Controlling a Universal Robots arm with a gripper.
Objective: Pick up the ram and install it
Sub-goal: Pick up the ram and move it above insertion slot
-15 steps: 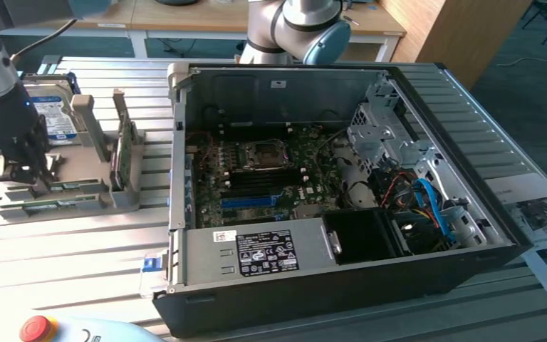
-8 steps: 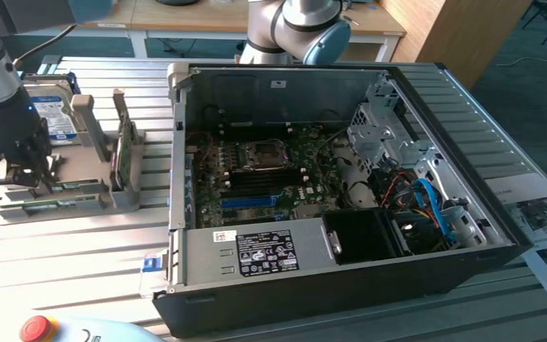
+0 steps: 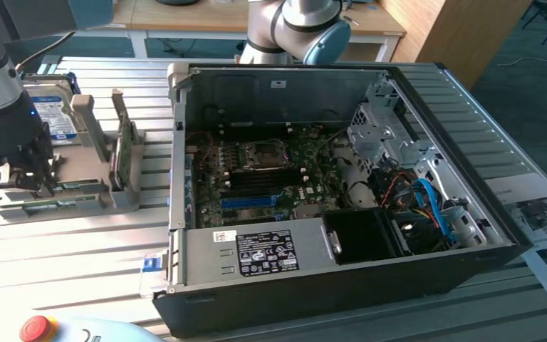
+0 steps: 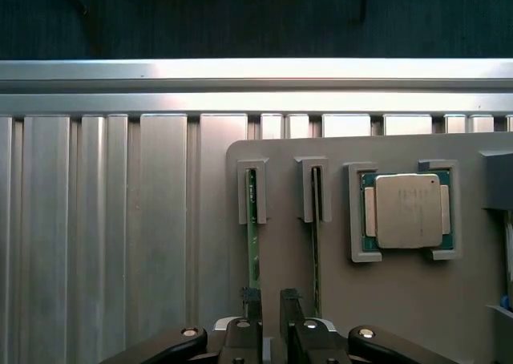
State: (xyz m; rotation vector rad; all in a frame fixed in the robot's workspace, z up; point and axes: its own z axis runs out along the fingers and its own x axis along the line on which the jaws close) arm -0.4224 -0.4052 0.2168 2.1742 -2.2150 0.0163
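Ribbed aluminium table (image 4: 104, 220), grey plastic parts tray (image 4: 385, 300).
My black gripper (image 4: 271, 297) hovers, jaws parted and empty, seemingly over the long green ram stick (image 4: 253, 236).

- On table (image 3: 74, 263): case (image 3: 350, 292) in the middle, open side up.
- Just beside case, at exterior view's left: holder (image 3: 122, 196).
- In holder: drive (image 3: 55, 117) at back; ram (image 4: 253, 244) and second ram (image 4: 316, 252) side by side, each in own slot; CPU (image 4: 407, 211) in pocket just beside second ram.
- Above holder, over ram and the gap toward second ram: gripper (image 4: 271, 300).
- In case: board (image 3: 254, 178) on floor, toward exterior view's left; PSU (image 3: 264, 253) along near wall; cage (image 3: 387, 135) and cables (image 3: 430, 203) along wall at exterior view's right.
- Behind case: arm base (image 3: 298, 28).
- At near table edge, exterior view's left: e-stop (image 3: 36, 328).
- Beside case, exterior view's right: papers (image 3: 544, 214) on table.
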